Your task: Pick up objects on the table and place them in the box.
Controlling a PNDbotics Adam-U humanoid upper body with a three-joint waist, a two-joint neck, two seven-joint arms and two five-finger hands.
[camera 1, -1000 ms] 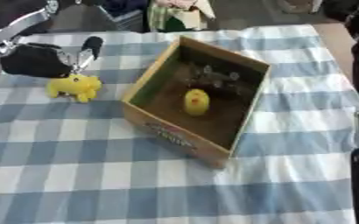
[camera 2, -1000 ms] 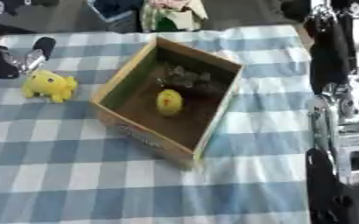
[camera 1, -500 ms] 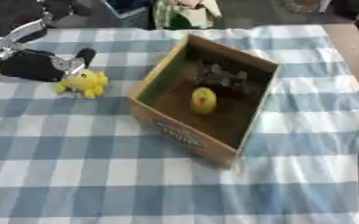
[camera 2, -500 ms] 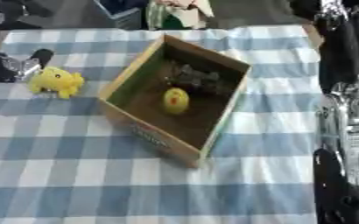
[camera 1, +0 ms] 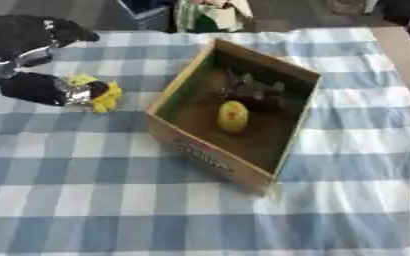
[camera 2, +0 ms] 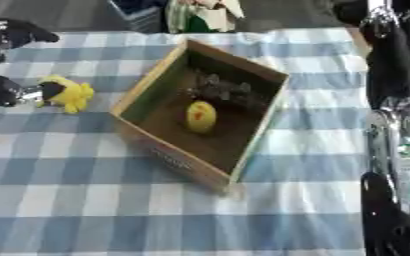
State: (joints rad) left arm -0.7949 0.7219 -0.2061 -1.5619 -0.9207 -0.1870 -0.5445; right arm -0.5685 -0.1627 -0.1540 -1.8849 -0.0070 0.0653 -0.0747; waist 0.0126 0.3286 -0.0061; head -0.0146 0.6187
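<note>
The left robot hand (camera 1: 42,88) is at the yellow toy (camera 1: 104,95) on the checked surface (camera 1: 95,200), its fingertips in line w/ the toy's near side and covering part of it from view. 1 s ago the toy sat free w/ the fingers above and behind it; now they've come lower. Can't tell if the fingers are curled round the toy, resting against it or still clear of it, since the hand is a dark shape w/ a silver tip at the toy. The toy looks undisturbed on the cloth, not lifted. The whole picture has also shifted between frames, so that's the camera moving, not the things.

The box (camera 1: 210,155) sits just to the right of that hand, w/ the toy between hand and box wall. Inside the box: 1 yellow egg-shaped thing (camera 1: 233,116) and a dark, knobbly item (camera 1: 248,90) beyond it, so 2 objects look already placed. The toy seems to be the last loose object in view.

The right robot hand doesn't show clearly; only the right arm (camera 2: 392,125) runs down the far right edge, well apart from the box.

Meaning for the task: my read is the hand is at the pick-up stage w/ the toy, though how far along the grasp is can't be told. What's left is a secure hold if there isn't one yet, lifting over the near box wall, and dropping it in.
</note>
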